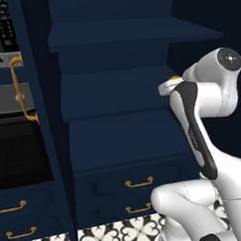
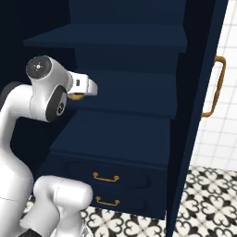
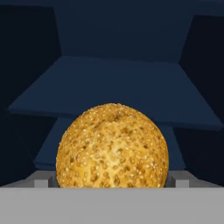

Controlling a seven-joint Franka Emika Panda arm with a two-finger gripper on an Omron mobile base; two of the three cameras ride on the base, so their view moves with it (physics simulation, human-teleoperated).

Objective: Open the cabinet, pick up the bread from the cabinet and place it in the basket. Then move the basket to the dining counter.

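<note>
**Bun between spread fingers, inside the open cabinet**

We see little of the gripper itself: in the hand view, two grey stubs flank the bread, one at each side, spread wide. Where they touch the crust we cannot see, but the bread is held. The one bun, golden and seeded, is held up in front of the navy shelves of the cabinet. From the base views the arm's wrist hides almost all of it (a sliver of orange peeks past the white housing). We count two drawers below the shelves, each with one brass pull, and one vertical brass handle on the open door at right.
</note>
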